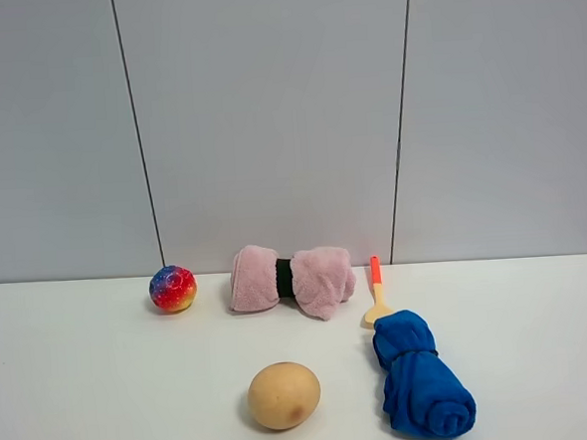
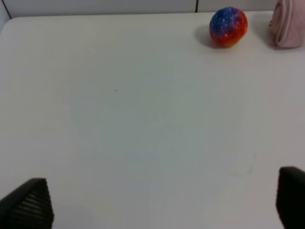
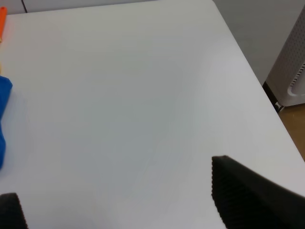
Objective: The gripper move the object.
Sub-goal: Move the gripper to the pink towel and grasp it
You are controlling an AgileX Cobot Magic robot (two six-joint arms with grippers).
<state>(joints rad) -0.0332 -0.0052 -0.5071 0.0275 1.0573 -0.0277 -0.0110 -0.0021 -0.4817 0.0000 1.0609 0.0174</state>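
The pink fluffy rolled towel [image 1: 317, 278], cinched by a dark band in its middle, lies at the back centre of the white table [image 1: 85, 392], near the wall. One pink end shows in the left wrist view [image 2: 287, 24]. Neither gripper shows in the exterior view. My left gripper [image 2: 162, 191] is open and empty above bare table, well short of the towel. My right gripper [image 3: 114, 186] is open and empty above the table's right side, and the towel is out of its view.
A rainbow ball [image 1: 172, 288] [image 2: 228, 26] lies left of the towel. A tan ball [image 1: 283, 395] sits front centre. A blue rolled cloth [image 1: 421, 387] [image 3: 2, 114] and an orange-handled spoon [image 1: 377, 290] lie to the right. The table's right edge [image 3: 252, 71] borders a white perforated unit [image 3: 293, 62].
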